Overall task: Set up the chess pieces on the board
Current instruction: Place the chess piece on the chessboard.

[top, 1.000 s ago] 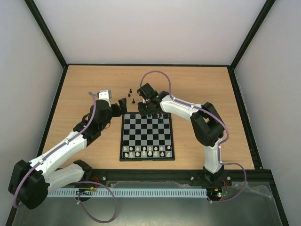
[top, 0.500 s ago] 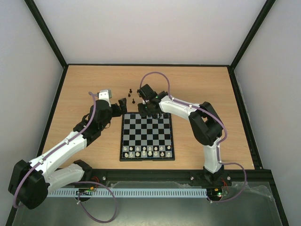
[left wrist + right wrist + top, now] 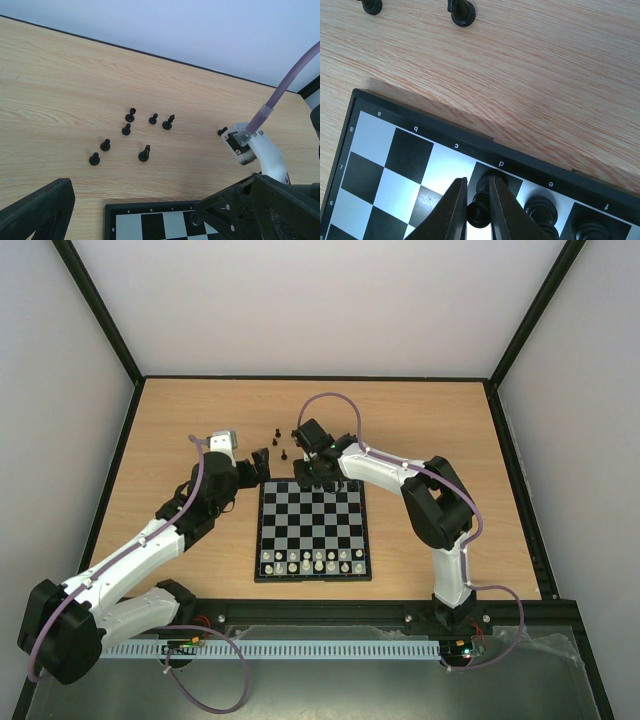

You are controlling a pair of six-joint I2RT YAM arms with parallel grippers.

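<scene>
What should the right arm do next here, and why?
Probably open the right gripper and lift straight up: it pinches a black piece that looks already set down on the board, in the d file at its far edge.

I'm reading coord marks on the board (image 3: pixel 435 131) border via right wrist cam: letters a, b, c, d, e, f running along its top edge, showing upside down, and nos. 8, 7, 6 going down the left side. Left wrist cam is showing border marks too small to read.
</scene>
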